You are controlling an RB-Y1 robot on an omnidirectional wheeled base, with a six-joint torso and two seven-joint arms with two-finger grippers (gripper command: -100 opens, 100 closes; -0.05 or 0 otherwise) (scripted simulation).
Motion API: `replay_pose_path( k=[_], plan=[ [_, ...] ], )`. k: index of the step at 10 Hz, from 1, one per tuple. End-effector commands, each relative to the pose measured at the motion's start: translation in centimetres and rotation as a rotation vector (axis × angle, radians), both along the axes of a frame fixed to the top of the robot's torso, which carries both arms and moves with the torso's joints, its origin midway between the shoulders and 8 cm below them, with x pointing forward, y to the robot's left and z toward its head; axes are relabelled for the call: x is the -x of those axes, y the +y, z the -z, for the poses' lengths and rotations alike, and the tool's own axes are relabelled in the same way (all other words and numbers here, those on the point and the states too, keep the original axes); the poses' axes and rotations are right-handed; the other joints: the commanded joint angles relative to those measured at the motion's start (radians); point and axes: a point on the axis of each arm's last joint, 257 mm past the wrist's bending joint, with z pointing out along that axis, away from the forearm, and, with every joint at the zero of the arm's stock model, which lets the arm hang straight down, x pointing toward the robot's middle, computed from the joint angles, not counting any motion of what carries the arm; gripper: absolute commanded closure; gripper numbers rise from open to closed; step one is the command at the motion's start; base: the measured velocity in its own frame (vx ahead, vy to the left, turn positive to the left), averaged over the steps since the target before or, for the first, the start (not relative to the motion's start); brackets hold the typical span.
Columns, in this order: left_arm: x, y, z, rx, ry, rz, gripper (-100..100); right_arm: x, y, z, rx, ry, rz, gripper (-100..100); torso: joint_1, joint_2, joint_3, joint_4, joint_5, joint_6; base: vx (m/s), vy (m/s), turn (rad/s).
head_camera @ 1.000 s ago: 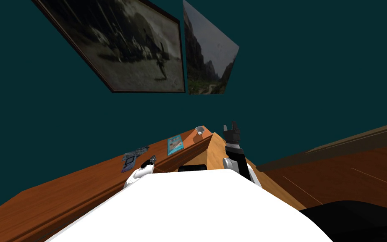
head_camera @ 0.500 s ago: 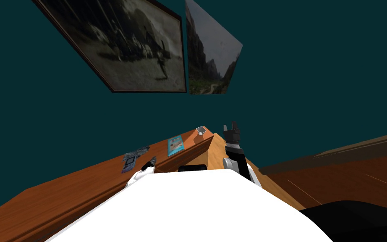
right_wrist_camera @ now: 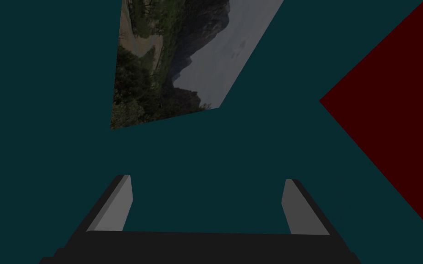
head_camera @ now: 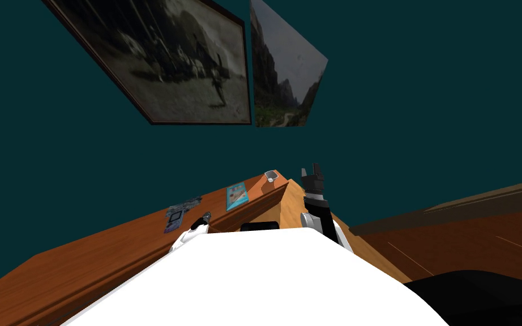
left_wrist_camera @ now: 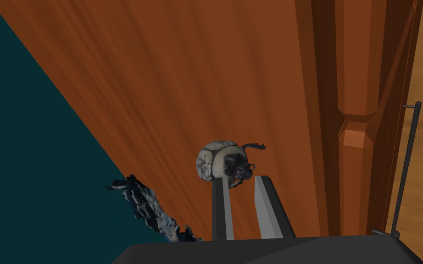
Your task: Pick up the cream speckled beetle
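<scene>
Left hand [left_wrist_camera: 242, 183] pinched on cream speckled beetle [left_wrist_camera: 219, 160] over wooden top [left_wrist_camera: 183, 68]; dark ragged thing [left_wrist_camera: 151, 213] beside; right hand [right_wrist_camera: 206, 201] open.

Bare bench [left_wrist_camera: 183, 82] top stretches beyond the cream speckled beetle [left_wrist_camera: 219, 160], free for the left end effector [left_wrist_camera: 240, 179] pinched at it. A ragged dark object [left_wrist_camera: 151, 213] crowds the side toward the teal wall [left_wrist_camera: 22, 160]; the bench's stepped edge moulding [left_wrist_camera: 355, 91] bounds the other. A blue booklet [head_camera: 236, 196] lies well apart along the bench.
</scene>
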Motion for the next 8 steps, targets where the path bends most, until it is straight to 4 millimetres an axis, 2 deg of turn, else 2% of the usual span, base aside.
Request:
replay_pose_path(
  k=[1,2,3,7,8],
  plan=[
    [0.0,0.0,0.0,0.0,0.0,0.0,100,0.0,0.0,0.0,0.0,0.0,0.0,0,0.0,0.0,0.0,0.0,0.0,0.0,0.0,0.0,0.0],
    [0.0,0.0,0.0,0.0,0.0,0.0,0,0.0,0.0,0.0,0.0,0.0,0.0,0,0.0,0.0,0.0,0.0,0.0,0.0,0.0,0.0,0.0],
    [-0.3,0.3,-0.5,0.001,0.001,-0.006,100,0.0,0.0,0.0,0.0,0.0,0.0,0,0.0,0.0,0.0,0.0,0.0,0.0,-0.007,0.012,-0.034],
    [-0.7,0.6,-1.0,0.0,-0.001,-0.01,100,0.0,0.0,0.0,0.0,0.0,0.0,0,-0.001,0.002,0.001,0.0,0.0,0.0,-0.024,-0.004,-0.032],
    [-0.7,0.6,-1.1,0.001,0.001,-0.011,0,0.0,0.0,0.0,0.0,0.0,0.0,0,-0.001,0.002,0.001,0.0,0.0,0.0,0.0,0.0,0.0]
  ],
)
